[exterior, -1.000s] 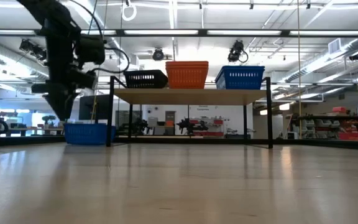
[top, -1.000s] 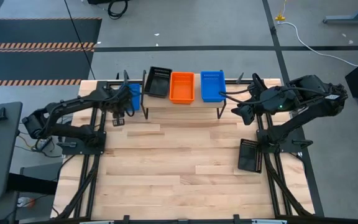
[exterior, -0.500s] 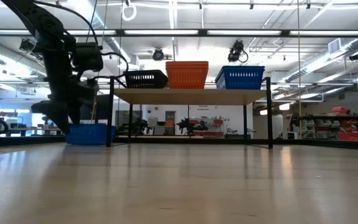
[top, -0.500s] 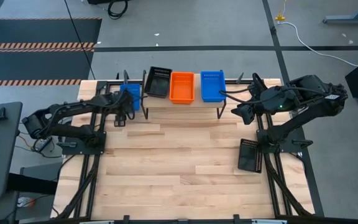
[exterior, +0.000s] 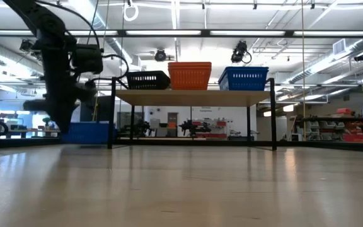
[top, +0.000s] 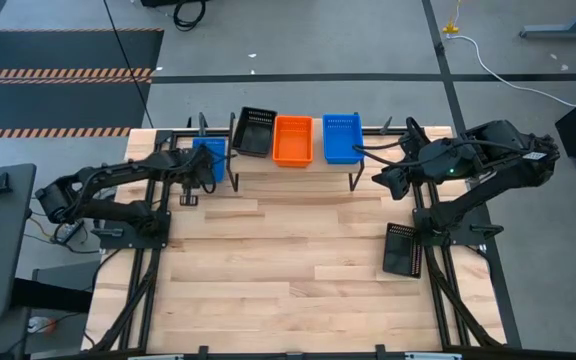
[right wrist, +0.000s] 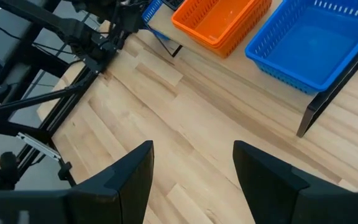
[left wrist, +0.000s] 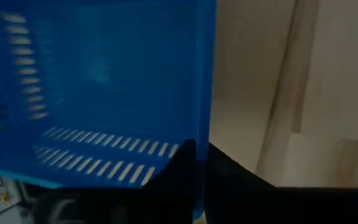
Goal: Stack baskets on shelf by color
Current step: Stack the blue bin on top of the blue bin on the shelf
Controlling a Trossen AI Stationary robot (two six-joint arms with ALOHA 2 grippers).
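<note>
While my left tool (top: 190, 180) pinches the blue basket (top: 209, 157) by its thin rim, at the shelf's (exterior: 194, 96) nine o'clock end, it seems light but springy. My right tool (right wrist: 191, 163) waits spread at three o'clock.

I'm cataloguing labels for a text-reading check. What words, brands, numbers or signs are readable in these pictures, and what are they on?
None can be read.
Blue basket in the left tool's grip: bare plastic, no label.
Shelf baskets and shelf: no print.
Room beyond the table: any signs too small to read.
</note>
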